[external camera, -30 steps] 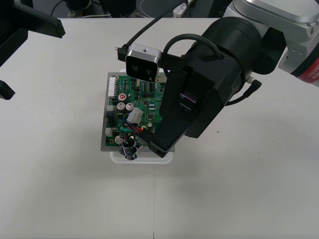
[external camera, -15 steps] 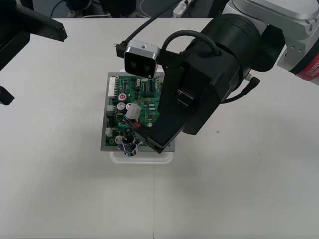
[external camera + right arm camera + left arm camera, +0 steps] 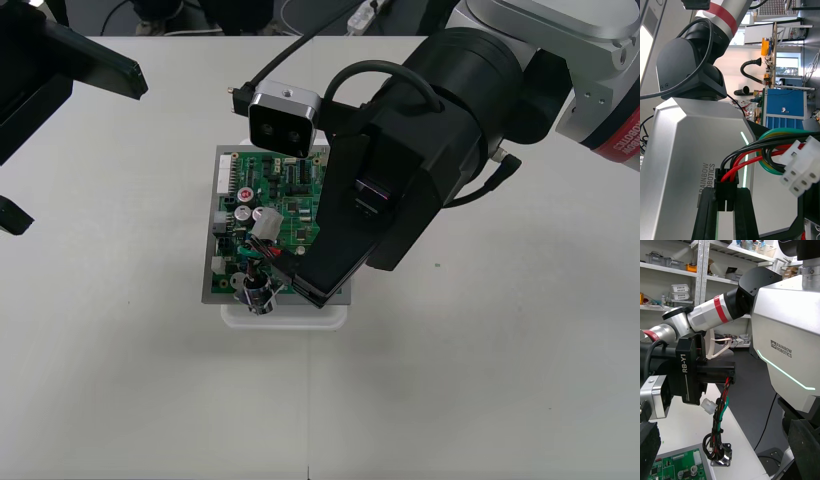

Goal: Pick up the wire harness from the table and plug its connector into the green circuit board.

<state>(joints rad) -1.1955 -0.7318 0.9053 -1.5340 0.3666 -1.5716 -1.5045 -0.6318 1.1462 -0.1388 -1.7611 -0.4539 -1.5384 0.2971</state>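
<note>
The wire harness [image 3: 262,262] is not lying on the desk [image 3: 480,380]; in the front view you see it hanging from the right pincer [image 3: 300,285], which stands over the near part of the green circuit board [image 3: 270,190] on its white base [image 3: 285,318]. Its round metal socket [image 3: 255,293] hangs at the near edge of the board, and I cannot tell if it touches there. The left pincer [image 3: 70,150] is moving in from the left side of the desk, well apart from the board. In the right wrist view, the two black fingers [image 3: 706,213] are closed on the small black plug [image 3: 726,185], and the red, black and green wires [image 3: 752,153] bend away from it toward a white connector [image 3: 801,170]. In the left wrist view you look at the right pincer from the side: the plug is clamped at its tip, above the board and not plugged into it, and the wires fall down to the socket, which hangs beside the board's corner. The left arm's own fingers [image 3: 648,444] stand far apart there, so this pincer is open and holds nothing.
</note>
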